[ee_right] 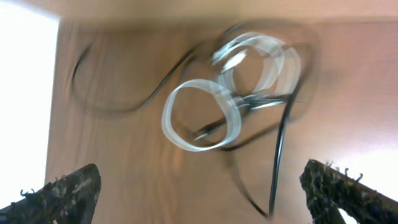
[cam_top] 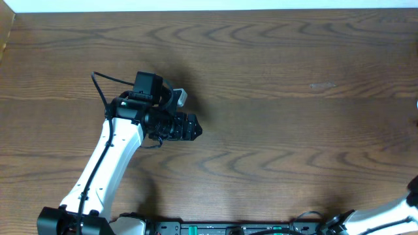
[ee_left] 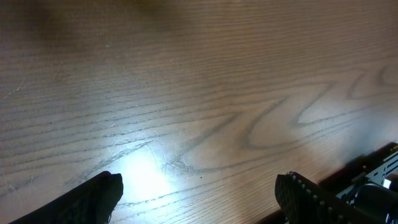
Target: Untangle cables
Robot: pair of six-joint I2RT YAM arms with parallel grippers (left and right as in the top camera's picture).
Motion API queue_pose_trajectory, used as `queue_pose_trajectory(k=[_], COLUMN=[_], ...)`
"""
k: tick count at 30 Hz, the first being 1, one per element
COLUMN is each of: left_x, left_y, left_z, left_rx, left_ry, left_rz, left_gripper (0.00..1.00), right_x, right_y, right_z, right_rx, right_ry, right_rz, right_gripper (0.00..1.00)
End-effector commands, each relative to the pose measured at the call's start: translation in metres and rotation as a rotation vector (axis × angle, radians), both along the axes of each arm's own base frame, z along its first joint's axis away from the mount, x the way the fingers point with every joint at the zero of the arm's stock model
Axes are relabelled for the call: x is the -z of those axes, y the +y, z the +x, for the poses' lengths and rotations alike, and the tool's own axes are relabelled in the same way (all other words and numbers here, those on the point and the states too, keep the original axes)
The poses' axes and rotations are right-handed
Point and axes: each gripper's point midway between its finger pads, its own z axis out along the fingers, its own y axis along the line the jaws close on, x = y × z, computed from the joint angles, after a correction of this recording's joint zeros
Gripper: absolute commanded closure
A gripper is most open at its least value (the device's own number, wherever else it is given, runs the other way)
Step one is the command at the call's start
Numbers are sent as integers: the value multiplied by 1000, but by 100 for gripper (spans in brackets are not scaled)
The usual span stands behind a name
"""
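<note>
Cables [ee_right: 231,104] are falling toward the wooden table [ee_right: 124,180], showing in the right wrist view, badly smeared by blur. White cord [ee_right: 166,118] is curling in two overlapping loops, one lower left, one upper right. Black cord [ee_right: 280,146] is running through and around those loops: one strand is sweeping out left in a wide arc, another is dropping nearly straight down toward the lower frame edge. Black and white are crossing where the loops meet; which lies on top cannot be told. Plug ends are too blurred to pick out.

Right gripper [ee_right: 200,180] is hanging above the bundle, jaws spread wide and gripping nothing. Its dark fingertips [ee_right: 68,190] are sitting at the lower corners, clear of the cords. Bright white area is bordering the table at the left of that view.

Left gripper [ee_left: 199,186] is also standing released, fingers [ee_left: 93,199] far apart over bare wood grain, nothing between them. Overhead, the left arm [cam_top: 114,153] is reaching up from the near edge to the left-centre of the table, gripper [cam_top: 192,128] pointing right. Right arm [cam_top: 398,212] is showing only at the lower right corner
</note>
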Motion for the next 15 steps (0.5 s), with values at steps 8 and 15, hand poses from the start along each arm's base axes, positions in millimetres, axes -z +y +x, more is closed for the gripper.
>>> queue_pose_trajectory(k=[8, 15], left_x=[-7, -15], left_y=[-1, -2], left_z=[2, 9], left_rx=[12, -1], left_ry=[-25, -72], left_rz=[-14, -25], left_gripper=[16, 27], right_x=[-9, -24], right_y=[38, 104], right_z=[-100, 28], right_rx=[492, -460], right_ry=[158, -136], right_rz=[79, 198], right_gripper=[1, 1])
